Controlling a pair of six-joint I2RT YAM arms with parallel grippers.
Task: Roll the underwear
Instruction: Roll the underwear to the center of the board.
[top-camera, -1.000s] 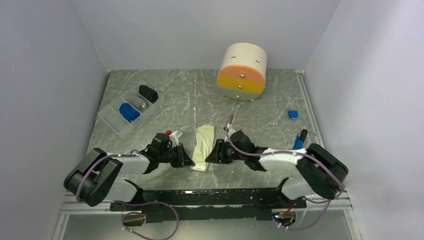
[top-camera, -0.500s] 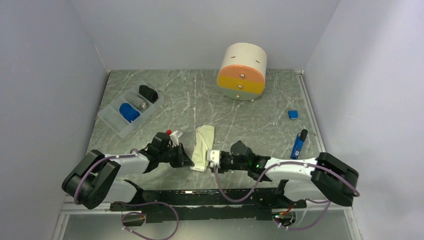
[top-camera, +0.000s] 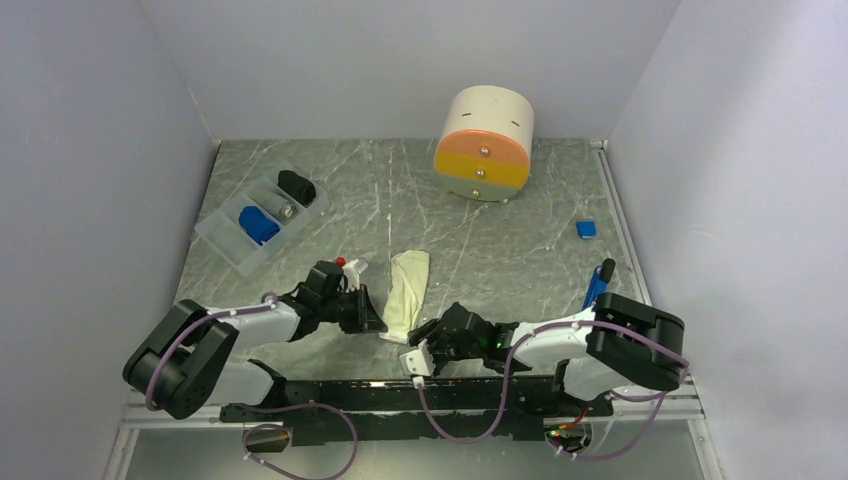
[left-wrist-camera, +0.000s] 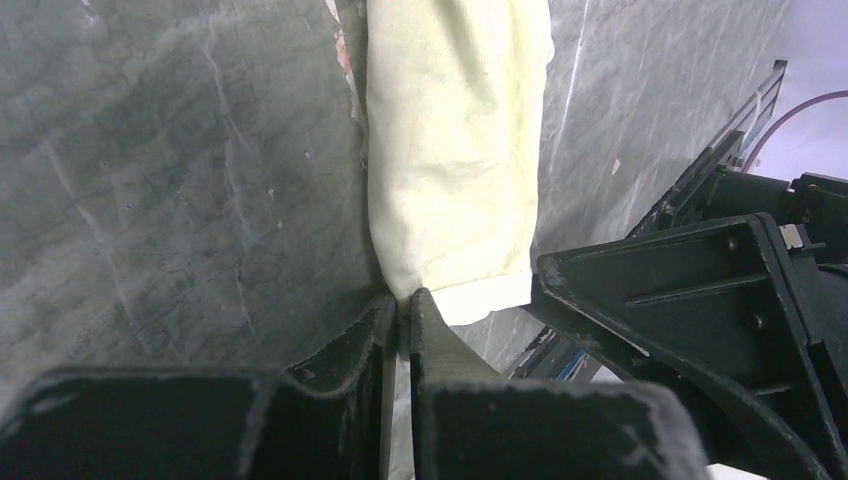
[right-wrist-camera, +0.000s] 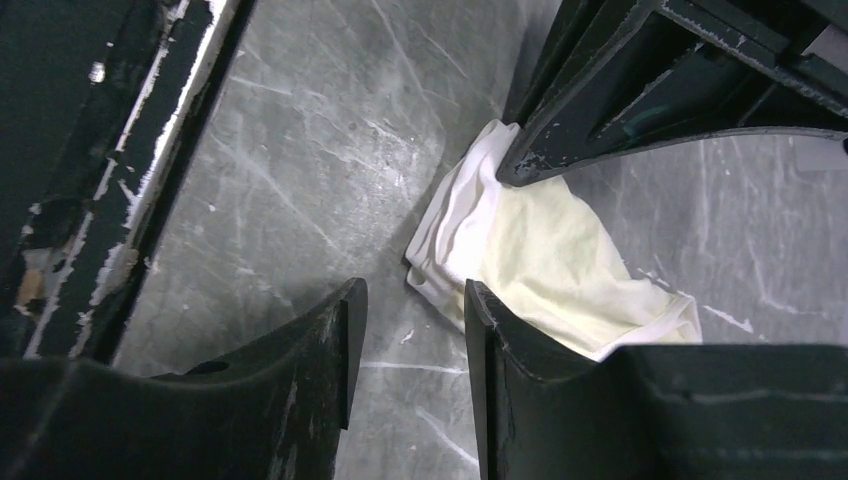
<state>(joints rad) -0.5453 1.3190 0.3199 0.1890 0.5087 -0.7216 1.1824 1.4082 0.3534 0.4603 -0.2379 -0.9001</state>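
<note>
The cream-yellow underwear (top-camera: 408, 288) lies folded into a long narrow strip on the table's middle. My left gripper (top-camera: 374, 323) is shut on its near-left corner; in the left wrist view the fingertips (left-wrist-camera: 403, 310) pinch the cloth's (left-wrist-camera: 455, 150) edge. My right gripper (top-camera: 420, 354) is open and empty, low over the table just near of the strip's near end. In the right wrist view its jaws (right-wrist-camera: 408, 300) stand apart beside the white trim of the cloth (right-wrist-camera: 545, 250). The blue underwear (top-camera: 258, 224) sits rolled in the tray (top-camera: 228, 243).
A black rolled bundle (top-camera: 296, 186) lies in the tray's far compartment. A round drawer box (top-camera: 484, 142) stands at the back. A small blue block (top-camera: 586, 228) and a blue pen (top-camera: 598, 282) lie at the right. A small red-and-white item (top-camera: 345, 265) lies left of the strip.
My right gripper has turned and come down at the strip's near end. The left gripper has stayed on the cloth's corner.
</note>
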